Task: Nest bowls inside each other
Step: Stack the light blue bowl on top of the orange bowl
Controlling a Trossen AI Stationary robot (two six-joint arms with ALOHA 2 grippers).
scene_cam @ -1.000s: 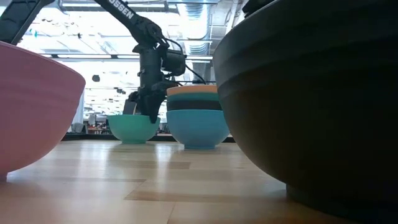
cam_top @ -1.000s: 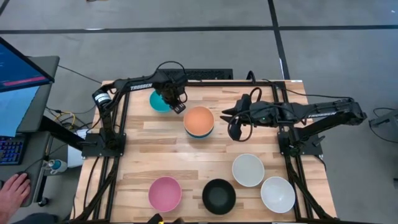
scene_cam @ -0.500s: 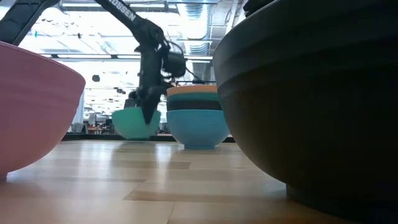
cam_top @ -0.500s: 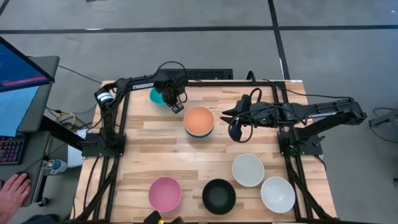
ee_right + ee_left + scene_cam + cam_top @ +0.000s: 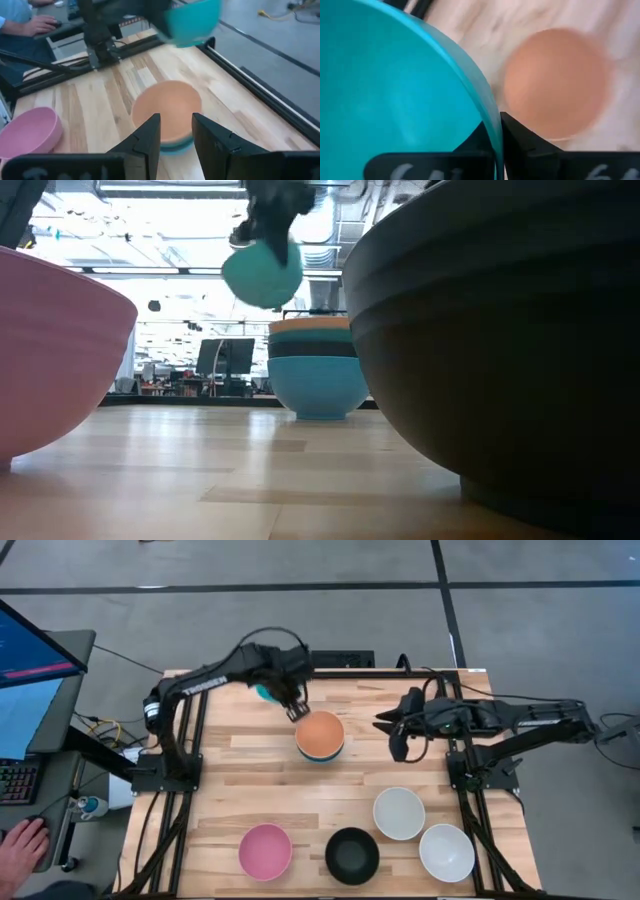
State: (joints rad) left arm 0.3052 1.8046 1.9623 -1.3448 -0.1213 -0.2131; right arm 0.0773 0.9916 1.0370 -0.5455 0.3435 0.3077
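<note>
Left gripper [image 5: 293, 700] has its fingers pinched on the rim of the cyan bowl [image 5: 262, 272], which I have up in the air, clear of the table [image 5: 240, 795] and just beside the stack [image 5: 320, 736] near the middle. That stack shows an orange bowl [image 5: 310, 326] on top, a dark one under it and a blue bowl [image 5: 318, 385] at the bottom. My wrist camera shows the rim running between the two fingers [image 5: 520, 145], with the orange bowl beyond it.

To do this step well, I want the cyan bowl centred over the orange mouth and levelled before I lower; it hangs tilted from a one-sided rim grip, so I judge it could catch the orange rim and shove the stack. I would bring it down slowly and let go only once it sits inside.

Right gripper [image 5: 402, 736] hovers on the other side of the stack, fingers apart and empty. Near the front edge wait two white bowls [image 5: 399, 812], a pink bowl [image 5: 265, 850] and a black bowl [image 5: 352, 855]
</note>
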